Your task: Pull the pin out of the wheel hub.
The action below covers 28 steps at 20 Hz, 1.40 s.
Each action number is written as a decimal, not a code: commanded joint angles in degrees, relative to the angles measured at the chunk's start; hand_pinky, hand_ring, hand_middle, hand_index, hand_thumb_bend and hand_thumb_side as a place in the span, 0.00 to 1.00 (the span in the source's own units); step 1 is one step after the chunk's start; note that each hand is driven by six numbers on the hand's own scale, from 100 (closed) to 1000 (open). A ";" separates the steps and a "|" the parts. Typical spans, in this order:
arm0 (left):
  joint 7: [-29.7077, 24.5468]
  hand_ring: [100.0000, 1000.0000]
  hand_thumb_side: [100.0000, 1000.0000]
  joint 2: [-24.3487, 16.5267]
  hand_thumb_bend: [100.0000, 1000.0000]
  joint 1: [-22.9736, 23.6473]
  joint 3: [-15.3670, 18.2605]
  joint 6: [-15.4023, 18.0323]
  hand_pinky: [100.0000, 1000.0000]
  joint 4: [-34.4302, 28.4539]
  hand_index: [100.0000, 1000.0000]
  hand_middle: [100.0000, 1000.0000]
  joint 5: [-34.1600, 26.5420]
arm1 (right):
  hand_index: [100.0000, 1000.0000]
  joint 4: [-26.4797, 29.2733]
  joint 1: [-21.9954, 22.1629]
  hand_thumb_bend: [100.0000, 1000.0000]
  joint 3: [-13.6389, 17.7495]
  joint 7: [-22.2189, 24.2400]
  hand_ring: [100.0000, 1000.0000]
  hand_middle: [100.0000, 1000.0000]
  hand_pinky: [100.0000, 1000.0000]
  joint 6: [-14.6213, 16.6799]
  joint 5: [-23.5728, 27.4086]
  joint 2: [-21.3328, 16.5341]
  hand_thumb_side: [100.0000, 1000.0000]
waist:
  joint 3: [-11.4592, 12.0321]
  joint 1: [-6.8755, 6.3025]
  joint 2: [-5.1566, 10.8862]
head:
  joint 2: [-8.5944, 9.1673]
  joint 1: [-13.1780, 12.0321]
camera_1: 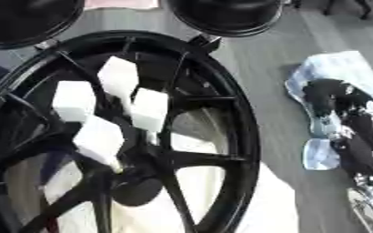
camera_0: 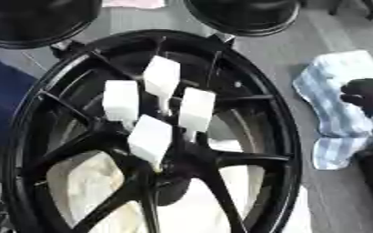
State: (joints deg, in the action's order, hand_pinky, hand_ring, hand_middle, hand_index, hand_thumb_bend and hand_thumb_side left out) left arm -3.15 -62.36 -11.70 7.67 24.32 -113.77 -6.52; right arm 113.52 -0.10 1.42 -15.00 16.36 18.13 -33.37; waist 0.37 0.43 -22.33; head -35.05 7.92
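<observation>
A black spoked wheel hub fills the left and middle of both views. Several white block-headed pins stick out of it near its centre, among them one at the top, one on the left and one lowest. My right hand, black, is at the right edge over a blue-and-white checked cloth, well apart from the wheel and the pins. Nothing touches the pins. My left hand does not show.
Two black round objects stand at the top, one left and one centre-right. White sheeting lies under the wheel. A dark blue thing is at the left edge. Grey surface runs between wheel and cloth.
</observation>
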 commanded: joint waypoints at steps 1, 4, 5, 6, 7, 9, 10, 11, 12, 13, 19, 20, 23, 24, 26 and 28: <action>-1.81 0.72 0.59 -3.65 0.14 -1.31 0.93 0.14 0.85 -0.82 0.79 0.69 0.60 | 0.56 1.08 0.10 0.29 0.82 -0.70 0.72 0.64 0.75 -0.13 -0.65 -0.25 0.40 | -0.07 -0.13 1.50 | 0.60 0.04; -4.50 0.73 0.60 -5.00 0.14 -2.94 0.11 -0.20 0.85 -0.82 0.79 0.69 1.53 | 0.56 1.08 0.16 0.29 1.01 -1.01 0.72 0.64 0.75 -0.28 -0.76 0.32 0.40 | -0.13 -0.11 1.51 | 0.33 0.21; -5.67 0.73 0.60 -5.47 0.15 -3.65 -0.31 -0.15 0.85 -0.82 0.80 0.70 1.91 | 0.56 1.08 0.13 0.30 1.07 -1.10 0.72 0.64 0.75 -0.35 -0.75 0.52 0.39 | -0.18 -0.11 1.51 | 0.31 0.38; -6.76 0.73 0.60 -5.85 0.15 -4.37 -0.73 0.00 0.85 -0.82 0.80 0.70 2.23 | 0.56 1.08 0.08 0.30 1.13 -1.20 0.72 0.64 0.75 -0.43 -0.71 0.71 0.39 | -0.23 -0.13 1.51 | 0.34 0.56; -7.74 0.73 0.60 -6.19 0.15 -5.12 -1.19 0.15 0.85 -0.82 0.80 0.70 2.41 | 0.56 1.08 0.02 0.30 1.18 -1.29 0.72 0.64 0.75 -0.53 -0.66 0.88 0.39 | -0.28 -0.15 1.51 | 0.35 0.72; -9.54 0.73 0.60 -6.72 0.16 -6.56 -2.08 0.24 0.85 -0.82 0.80 0.70 2.51 | 0.56 1.08 -0.11 0.30 1.26 -1.50 0.72 0.64 0.75 -0.81 -0.50 1.22 0.40 | -0.43 -0.22 1.50 | 0.28 0.71; -10.38 0.74 0.60 -6.94 0.16 -7.24 -2.50 0.18 0.85 -0.82 0.80 0.70 2.46 | 0.56 1.08 -0.17 0.30 1.33 -1.66 0.72 0.64 0.75 -1.01 -0.42 1.39 0.40 | -0.51 -0.28 1.49 | 0.25 0.65; -11.25 0.74 0.60 -7.18 0.16 -7.87 -2.94 0.12 0.85 -0.82 0.80 0.70 2.41 | 0.56 1.08 -0.22 0.30 1.40 -1.86 0.72 0.64 0.75 -1.26 -0.37 1.58 0.40 | -0.59 -0.33 1.46 | 0.24 0.62; -12.23 0.74 0.60 -7.51 0.17 -8.53 -3.43 0.05 0.85 -0.82 0.80 0.70 2.42 | 0.56 1.08 -0.23 0.30 1.46 -2.06 0.72 0.64 0.75 -1.57 -0.32 1.81 0.40 | -0.67 -0.40 1.44 | 0.22 0.63; -13.19 0.74 0.60 -7.90 0.17 -9.18 -3.89 -0.09 0.85 -0.82 0.80 0.70 2.47 | 0.56 1.08 -0.21 0.30 1.52 -2.24 0.72 0.64 0.75 -1.86 -0.29 1.99 0.40 | -0.73 -0.46 1.44 | 0.18 0.68; -20.54 0.75 0.62 -11.33 0.21 -14.40 -7.46 -1.59 0.85 -0.82 0.81 0.71 1.69 | 0.56 1.08 -0.08 0.30 1.63 -2.73 0.72 0.64 0.75 -3.23 -0.18 2.40 0.40 | -1.10 -0.86 1.55 | -0.27 1.15; -21.99 0.76 0.63 -12.10 0.22 -14.89 -8.38 -2.05 0.85 -0.82 0.81 0.72 1.72 | 0.56 1.08 -0.06 0.30 1.65 -2.76 0.72 0.64 0.75 -3.39 -0.17 2.41 0.40 | -1.17 -0.94 1.55 | -0.18 1.23; -26.08 0.77 0.65 -13.61 0.24 -16.10 -11.42 -3.12 0.85 -0.82 0.82 0.72 2.40 | 0.56 1.08 0.00 0.30 1.68 -2.88 0.72 0.64 0.75 -3.66 -0.21 2.40 0.40 | -1.39 -1.20 1.59 | 0.19 1.19; -27.19 0.77 0.65 -13.78 0.25 -16.71 -12.49 -3.41 0.85 -0.82 0.82 0.73 2.41 | 0.56 1.08 0.02 0.30 1.63 -2.88 0.72 0.64 0.75 -3.75 -0.21 2.39 0.40 | -1.50 -1.25 1.61 | 0.40 1.04; -29.29 0.77 0.66 -13.82 0.25 -18.38 -14.47 -4.28 0.85 -0.82 0.82 0.73 2.33 | 0.56 1.08 0.01 0.30 1.46 -2.77 0.72 0.64 0.75 -3.94 -0.21 2.28 0.40 | -1.77 -1.36 1.71 | 0.85 0.54; -31.08 0.77 0.66 -13.34 0.25 -20.57 -16.28 -5.36 0.86 -0.82 0.82 0.73 2.13 | 0.56 1.08 -0.12 0.30 1.31 -2.63 0.72 0.64 0.75 -4.03 -0.08 2.16 0.40 | -2.03 -1.45 1.89 | 1.12 -0.17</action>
State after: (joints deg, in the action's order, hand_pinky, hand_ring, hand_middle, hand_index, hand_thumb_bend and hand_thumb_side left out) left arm -33.07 -73.68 -31.48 -8.20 19.39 -114.11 -4.25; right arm 113.52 0.00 2.44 -17.63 12.53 17.85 -30.07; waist -1.69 -0.99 -22.18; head -34.83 8.13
